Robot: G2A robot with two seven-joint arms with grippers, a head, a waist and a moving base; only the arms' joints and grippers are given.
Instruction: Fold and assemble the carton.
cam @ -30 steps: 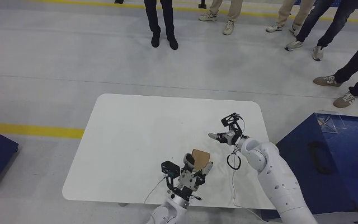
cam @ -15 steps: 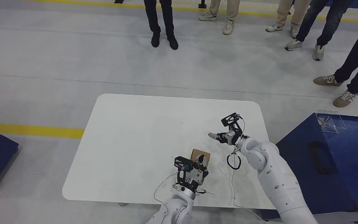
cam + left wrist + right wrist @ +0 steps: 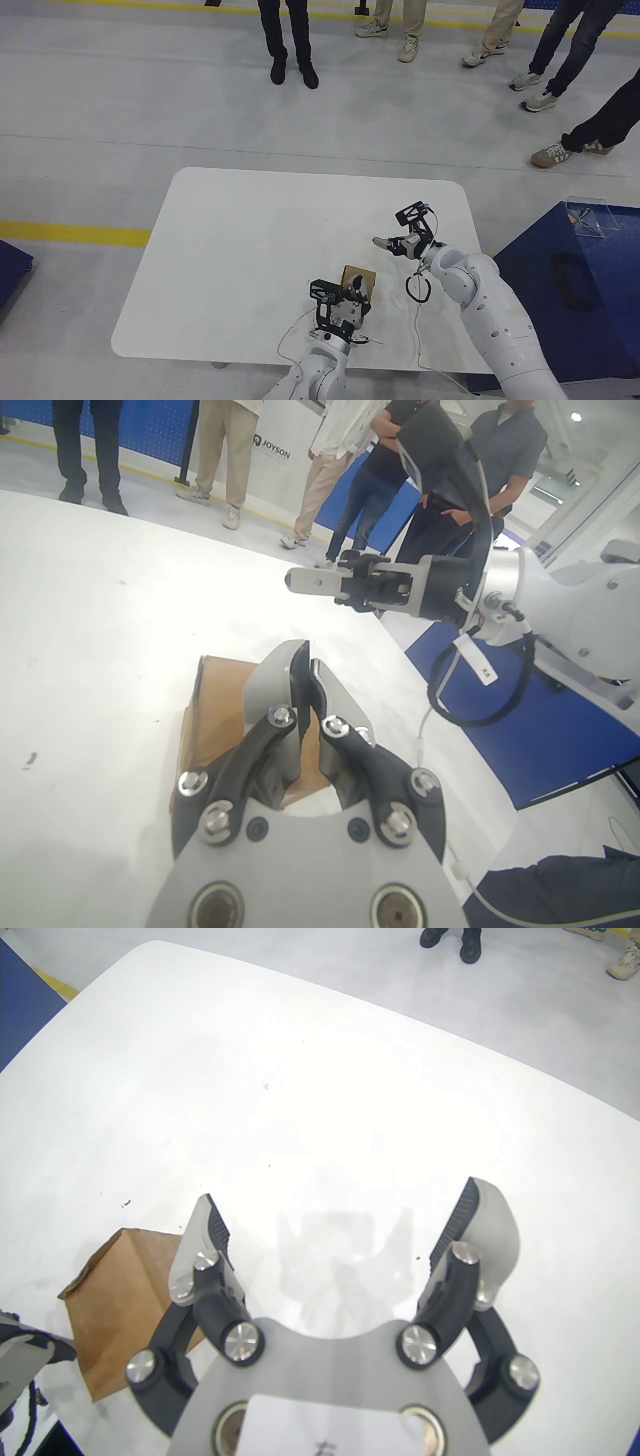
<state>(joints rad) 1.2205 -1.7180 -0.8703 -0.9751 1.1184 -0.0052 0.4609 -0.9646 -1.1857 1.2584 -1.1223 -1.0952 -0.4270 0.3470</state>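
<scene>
Left gripper point(image 3: 306, 662) hovering nearly closed and empty, just over brown carton point(image 3: 220, 705) lying by tabletop's point(image 3: 250, 250) near edge, right gripper point(image 3: 339, 1192) hanging wide open, empty, nearby

A white table point(image 3: 250, 240) stands on grey floor point(image 3: 150, 90) crossed by a yellow line point(image 3: 70, 234).

Matt cardboard carton point(image 3: 215, 705), smooth table point(image 3: 100, 625)

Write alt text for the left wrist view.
The left gripper, closed, sits over a brown carton lying on the white table. Farther off, the right gripper hangs above the table.
</scene>
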